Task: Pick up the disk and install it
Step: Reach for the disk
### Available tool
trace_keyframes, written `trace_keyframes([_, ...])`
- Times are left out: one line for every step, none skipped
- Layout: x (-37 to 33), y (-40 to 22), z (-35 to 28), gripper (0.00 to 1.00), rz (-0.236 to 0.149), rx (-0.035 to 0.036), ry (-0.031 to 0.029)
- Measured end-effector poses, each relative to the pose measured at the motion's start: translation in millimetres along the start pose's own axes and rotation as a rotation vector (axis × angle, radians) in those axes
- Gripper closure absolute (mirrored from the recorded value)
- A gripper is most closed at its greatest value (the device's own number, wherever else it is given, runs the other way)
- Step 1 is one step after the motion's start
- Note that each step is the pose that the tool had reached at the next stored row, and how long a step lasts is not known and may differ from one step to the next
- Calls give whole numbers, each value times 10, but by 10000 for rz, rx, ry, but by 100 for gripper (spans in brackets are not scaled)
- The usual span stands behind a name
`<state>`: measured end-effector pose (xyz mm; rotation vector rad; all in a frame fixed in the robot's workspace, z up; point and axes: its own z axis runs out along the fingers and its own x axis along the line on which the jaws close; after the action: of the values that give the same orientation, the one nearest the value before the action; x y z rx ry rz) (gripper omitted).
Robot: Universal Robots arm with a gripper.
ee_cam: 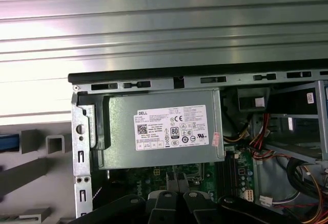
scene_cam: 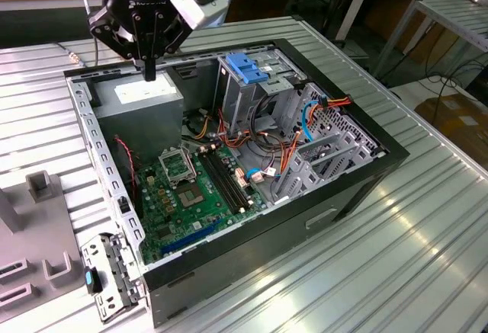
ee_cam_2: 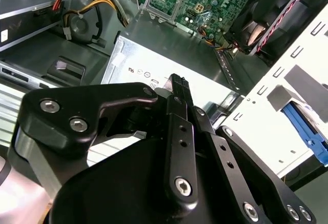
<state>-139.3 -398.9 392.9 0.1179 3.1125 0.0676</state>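
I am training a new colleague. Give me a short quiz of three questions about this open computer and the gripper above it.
1. True or false: the gripper hangs above the grey power supply box.
2. What colour is the motherboard?
3. The blue latch piece sits on top of: A the drive cage; B the motherboard; C the power supply box.
Key: 1 true; 2 green; 3 A.
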Motion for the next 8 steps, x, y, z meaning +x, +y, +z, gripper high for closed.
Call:
trace_keyframes([3, 0, 0, 89, 0, 1, 0])
trace_keyframes([6, 0, 0, 89, 0, 0, 0])
trace_keyframes([9, -1, 0, 89, 0, 0, 0])
trace_keyframes([12, -1, 0, 89, 0, 0, 0])
trace_keyframes([15, -1, 0, 89, 1, 0, 0])
trace_keyframes([18, -1, 0, 89, 1, 0, 0])
trace_keyframes([20, -1, 0, 89, 0, 0, 0])
trace_keyframes([23, -2, -1, 89, 0, 1, 0])
